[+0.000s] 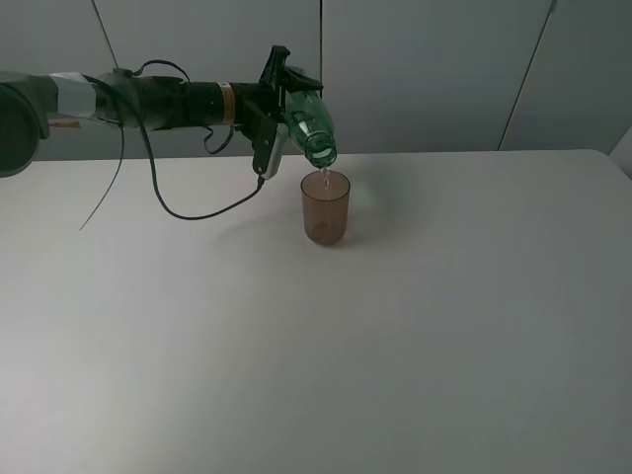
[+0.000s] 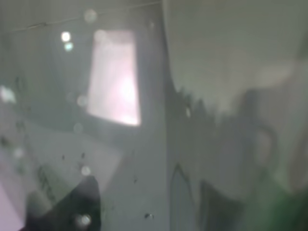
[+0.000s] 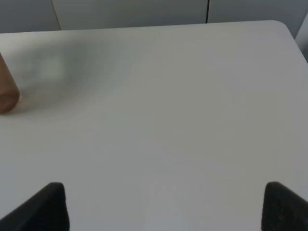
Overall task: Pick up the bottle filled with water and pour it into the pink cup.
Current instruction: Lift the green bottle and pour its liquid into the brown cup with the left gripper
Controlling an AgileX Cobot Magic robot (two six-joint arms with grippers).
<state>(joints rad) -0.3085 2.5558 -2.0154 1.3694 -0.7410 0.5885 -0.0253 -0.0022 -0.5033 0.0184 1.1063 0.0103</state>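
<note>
My left gripper (image 1: pixel 284 99) is shut on the green bottle (image 1: pixel 312 126) and holds it tilted, neck down, right above the pink cup (image 1: pixel 325 209). A thin stream of water (image 1: pixel 325 179) falls from the neck into the cup, which stands upright on the white table (image 1: pixel 444 326). In the left wrist view the bottle's blurred wet plastic (image 2: pixel 276 202) fills the picture, with a pink patch (image 2: pixel 115 77) showing through it. My right gripper (image 3: pixel 163 211) is open and empty, low over the table; the cup's edge (image 3: pixel 6 91) shows at the side of that view.
A black cable (image 1: pixel 197 212) hangs from the left arm and loops onto the table to the left of the cup. Grey wall panels (image 1: pixel 444 69) stand behind the table's far edge. The right arm does not show in the exterior view.
</note>
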